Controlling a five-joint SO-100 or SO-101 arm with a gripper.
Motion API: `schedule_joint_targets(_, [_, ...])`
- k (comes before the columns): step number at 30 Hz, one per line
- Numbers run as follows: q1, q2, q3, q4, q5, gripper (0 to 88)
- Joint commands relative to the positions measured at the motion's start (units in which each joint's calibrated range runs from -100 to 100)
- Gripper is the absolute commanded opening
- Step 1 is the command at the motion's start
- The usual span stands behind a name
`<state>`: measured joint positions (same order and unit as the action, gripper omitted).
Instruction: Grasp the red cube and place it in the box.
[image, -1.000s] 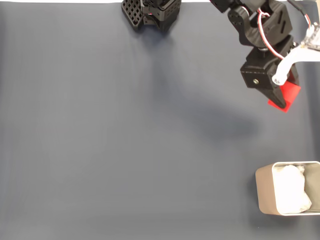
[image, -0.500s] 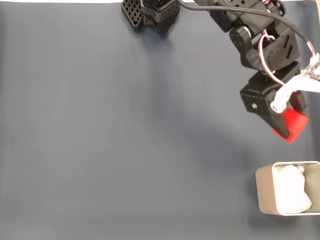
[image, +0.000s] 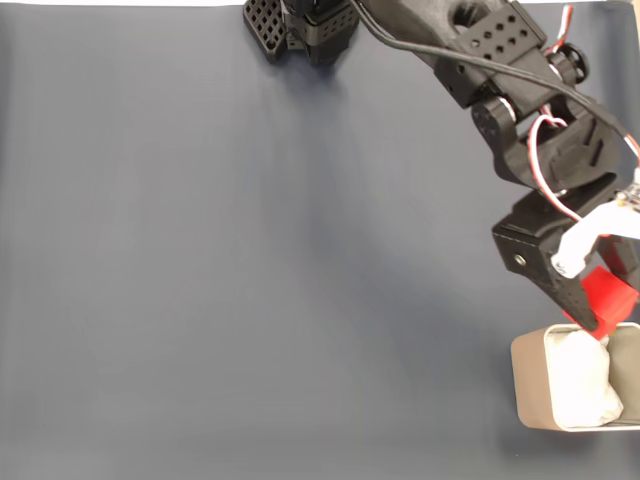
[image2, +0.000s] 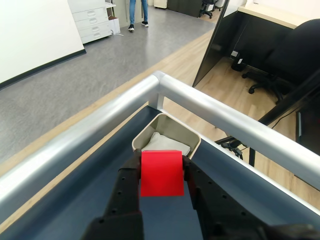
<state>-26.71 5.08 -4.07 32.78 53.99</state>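
**A:** Right side of the fixed view, there's the end effector (image: 598, 318), closed tight on the red cube (image: 608, 297), one finger pressed to each side of it.

**B:** The wrist view backs that up. The red cube (image2: 161, 172) sits squarely between the two dark fingers (image2: 129, 186), its front face plain and bright, with the end effector (image2: 161, 165) clamped on both flanks.

**A:** And the cube is in the air, clear of the dark blue tabletop (image: 250, 280). In the fixed view it hangs at the upper edge of the box (image: 535, 385), overlapping the rim there.

**B:** Whether it's truly over the opening, I can't tell from that angle. From the wrist, the box (image2: 192, 137) lies just beyond the cube, tucked into the corner of the tabletop by the silver rail (image2: 225, 115).

**A:** Crumpled white paper (image: 585, 385) lines the inside of the box.

**B:** The arm's base (image: 305, 30) is up at the top edge of the fixed view.
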Motion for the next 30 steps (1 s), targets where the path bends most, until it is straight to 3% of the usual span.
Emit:
schedule_joint_targets(1, [0.7,1.9,-7.7,0.3,-0.6,7.3])
schedule_joint_targets(30, [3.2,23.3,-33.4,0.3,0.4,7.2])
